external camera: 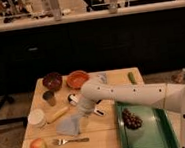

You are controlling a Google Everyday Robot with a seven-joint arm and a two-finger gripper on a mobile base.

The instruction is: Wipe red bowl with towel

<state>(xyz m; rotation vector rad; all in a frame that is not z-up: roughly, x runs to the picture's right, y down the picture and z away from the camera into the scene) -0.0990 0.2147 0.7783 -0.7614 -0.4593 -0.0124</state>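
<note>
Nearest to us, on the wooden table [105,143], we see an apple [38,146] at the left corner and a fork [71,140] just beside it. At the right lies a green tray [149,138] holding a dark bunch of grapes [131,119].

Just beyond the fork we find the towel [68,126], lying flat on the table, well apart from the red bowl. The white arm [133,93] reaches in from the right and bends down, so the gripper [83,117] sits at the towel's upper right corner, its pincer spread. We cannot tell whether it touches the cloth.

To the left stand a white cup [36,117] and a yellow elongated item [58,114], with a metal cup [49,97] behind them.

At the far edge, the red bowl [77,79] sits upright just beside a maroon bowl [52,81]. A blue-grey block [102,77] and a green vegetable [131,77] lie to its right.
</note>
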